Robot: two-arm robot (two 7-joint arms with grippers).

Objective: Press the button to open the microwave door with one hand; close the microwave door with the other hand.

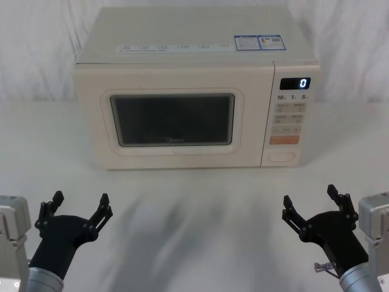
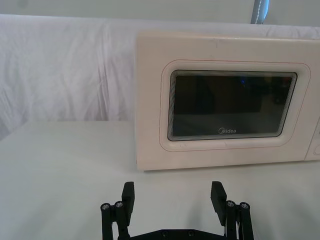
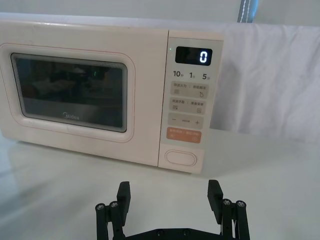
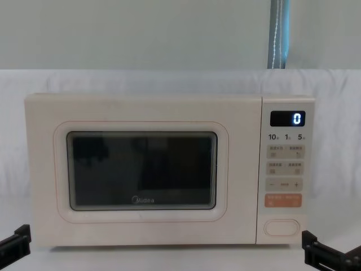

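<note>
We're lined up before the cream microwave door [image 1: 172, 120] with its dark glass window, shut flush. The wide cream pill-shaped button [image 3: 181, 157] sits right of that door, lowest on the panel. Our black right gripper [image 1: 313, 208] and black left gripper [image 1: 81, 211] wait well short of the door, fingers spread wide, empty. We'd best narrow the right fingers and push squarely with one tip.

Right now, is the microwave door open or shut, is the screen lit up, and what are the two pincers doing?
microwave door: shut, flush with the front.
button: not pressed, nothing touching it.
screen: lit, showing 0.
left pincer: open, holding nothing, over the table in front of the microwave.
right pincer: open, holding nothing, over the table in front of the button side.
</note>
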